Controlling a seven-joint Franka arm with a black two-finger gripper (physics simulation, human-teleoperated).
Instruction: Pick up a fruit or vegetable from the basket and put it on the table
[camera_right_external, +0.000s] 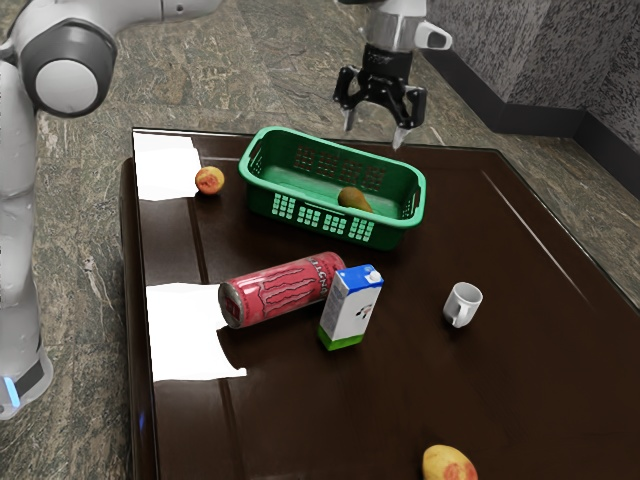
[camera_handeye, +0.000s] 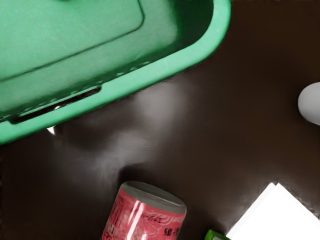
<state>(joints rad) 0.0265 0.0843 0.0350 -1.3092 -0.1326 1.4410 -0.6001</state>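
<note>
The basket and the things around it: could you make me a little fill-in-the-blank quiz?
The basket is coloured ____.
The drink can lies on its ____.
The band around the foot of the carton is ____.
The gripper is holding ____.

Missing words: green; side; green; nothing.

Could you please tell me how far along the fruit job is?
Nothing is certainly done: a round fruit lies on the table, but its origin is unclear. The open gripper holds nothing. The pear is in the basket; if that's the target, grasping, lifting and placing it remain.
</note>
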